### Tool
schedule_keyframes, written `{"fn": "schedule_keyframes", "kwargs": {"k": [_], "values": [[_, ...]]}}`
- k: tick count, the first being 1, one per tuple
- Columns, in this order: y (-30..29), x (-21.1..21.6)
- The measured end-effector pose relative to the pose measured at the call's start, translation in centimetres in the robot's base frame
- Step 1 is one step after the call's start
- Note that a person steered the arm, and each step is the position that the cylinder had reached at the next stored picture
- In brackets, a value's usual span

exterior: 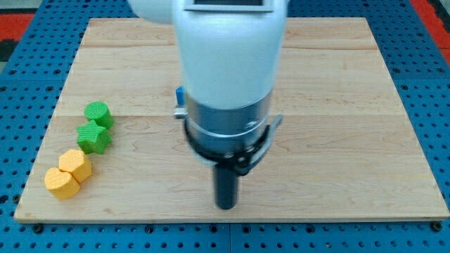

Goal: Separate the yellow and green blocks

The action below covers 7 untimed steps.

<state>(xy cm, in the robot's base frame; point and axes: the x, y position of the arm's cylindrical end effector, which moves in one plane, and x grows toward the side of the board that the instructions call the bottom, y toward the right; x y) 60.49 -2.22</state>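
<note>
Four blocks sit in a slanting chain near the left edge of the wooden board [337,105]. A green cylinder-like block [98,113] is uppermost. A green star-shaped block [93,138] touches it just below. A yellow hexagonal block [75,165] lies below the green star, close to or touching it. A yellow heart-shaped block [60,183] touches the hexagon at the chain's lower left. My tip [226,205] is near the board's bottom edge at the middle, far to the right of all four blocks.
A blue block [180,95] peeks out at the left of the arm's white body [228,63], mostly hidden behind it. A blue pegboard [28,84] surrounds the board.
</note>
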Motion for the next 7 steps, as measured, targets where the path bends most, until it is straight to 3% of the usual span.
{"fn": "schedule_keyframes", "kwargs": {"k": [2, 3, 4, 6, 7], "values": [[-6.9, 1.3], [-17.1, 1.3], [-23.5, 0.8], [-20.3, -6.0], [-19.7, -7.0]]}}
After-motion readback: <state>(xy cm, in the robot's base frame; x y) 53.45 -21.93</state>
